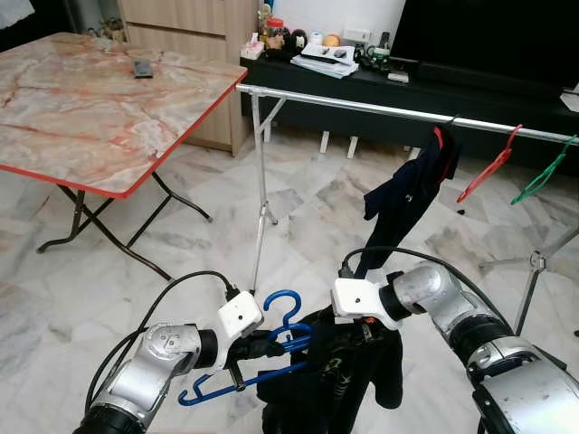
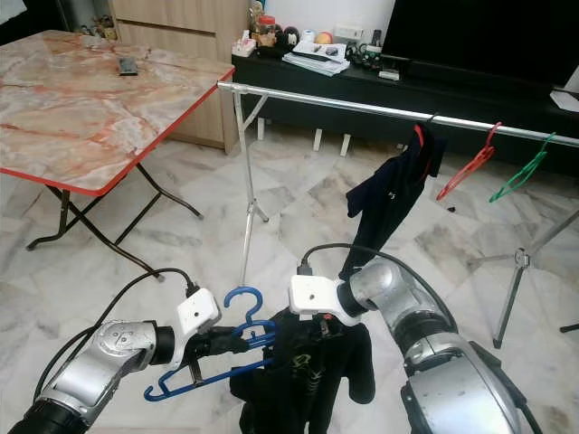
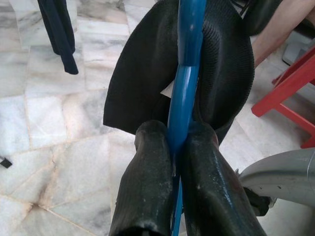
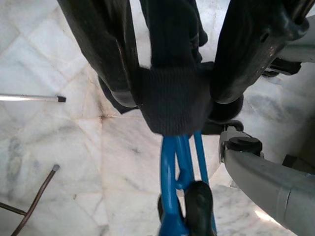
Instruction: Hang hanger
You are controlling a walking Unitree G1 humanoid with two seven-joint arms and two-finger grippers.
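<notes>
The blue hanger (image 1: pixel 271 348) sits low, well short of the clothes rail (image 1: pixel 362 106), its hook turned up. The left hand (image 3: pixel 173 147) has its two fingers pressed together on the hanger's blue bar. The right hand (image 4: pixel 172 98) has its fingers open on either side of the dark garment (image 1: pixel 348 380) draped over the hanger, just beside the left hand.

Judged from here, the step is fitting the garment onto the hanger. To do it well, the left hand should keep the hook upright and facing the rail, while the right hand steadies the cloth so it does not slide off one shoulder. Both arms need to work together, or the garment may twist the hanger out of line.

On the rail, a dark shirt (image 1: pixel 412 185) hangs near the middle, with a red hanger (image 1: pixel 488 167) and a green hanger (image 1: pixel 543 174) farther along from it. The bare stretch of rail between the shirt and the rail's upright leg (image 1: pixel 261 194) looks the easiest target. The marble-topped folding desk (image 1: pixel 90 108) stands just beyond that end of the rail and could crowd the left elbow.
</notes>
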